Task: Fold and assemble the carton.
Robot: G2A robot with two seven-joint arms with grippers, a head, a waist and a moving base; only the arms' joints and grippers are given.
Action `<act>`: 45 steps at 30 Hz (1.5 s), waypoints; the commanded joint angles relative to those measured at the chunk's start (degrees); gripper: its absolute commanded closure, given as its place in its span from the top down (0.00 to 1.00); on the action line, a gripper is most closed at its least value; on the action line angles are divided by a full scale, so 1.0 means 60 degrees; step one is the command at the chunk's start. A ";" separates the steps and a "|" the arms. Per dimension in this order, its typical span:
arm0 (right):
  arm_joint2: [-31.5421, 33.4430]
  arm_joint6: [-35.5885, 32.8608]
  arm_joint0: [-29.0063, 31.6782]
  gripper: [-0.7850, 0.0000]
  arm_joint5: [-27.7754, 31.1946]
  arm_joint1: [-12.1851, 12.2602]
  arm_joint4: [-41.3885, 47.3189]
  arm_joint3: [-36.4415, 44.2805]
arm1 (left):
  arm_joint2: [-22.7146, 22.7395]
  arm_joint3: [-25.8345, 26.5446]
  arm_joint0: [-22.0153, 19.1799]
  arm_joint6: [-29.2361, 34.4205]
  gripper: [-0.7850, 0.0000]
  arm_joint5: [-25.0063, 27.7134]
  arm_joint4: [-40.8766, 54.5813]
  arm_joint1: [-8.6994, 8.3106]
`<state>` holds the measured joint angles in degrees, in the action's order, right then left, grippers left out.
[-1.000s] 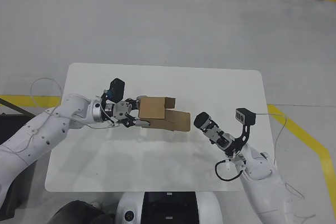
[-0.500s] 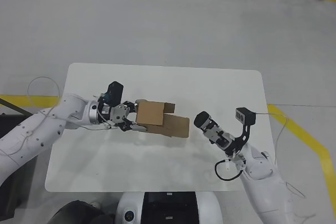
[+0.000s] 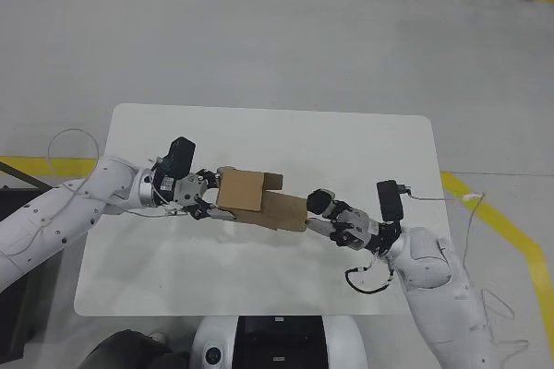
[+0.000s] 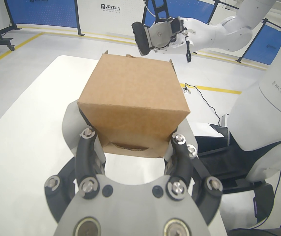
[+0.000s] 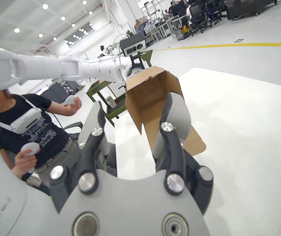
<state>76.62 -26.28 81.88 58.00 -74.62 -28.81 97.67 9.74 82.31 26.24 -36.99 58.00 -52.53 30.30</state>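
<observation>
- Right claw has closed in from well apart to the open end of the brown corrugated cardboard carton. The left arm has swung the carton slightly, drawing the closed end back toward its own side.
- Left claw clamps the carton's closed end, a finger on each side wall.
- The carton hangs over the middle of the white counter, apparently clear of it, with its open mouth facing the right claw.
- Right claw is about half open, closing, and grips nothing yet. One finger sits just at the long flap; contact uncertain.
- Handling: likely light. Thin board, stiff across the panels, weak at the creases; probably crushes if squeezed hard.
- Best hold is probably a flap's free edge, folding along the score with the walls braced.
</observation>
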 commanded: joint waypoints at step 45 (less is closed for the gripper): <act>-0.1726 0.4556 -0.0555 0.00 -0.1552 0.0086 -0.6152 -0.0186 | 0.0000 0.0324 0.0333 0.1359 0.00 0.0000 0.0866 0.0610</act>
<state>66.54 1.21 78.71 48.75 -74.10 -65.74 96.52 9.74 84.22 28.22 -28.97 58.00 -47.30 33.88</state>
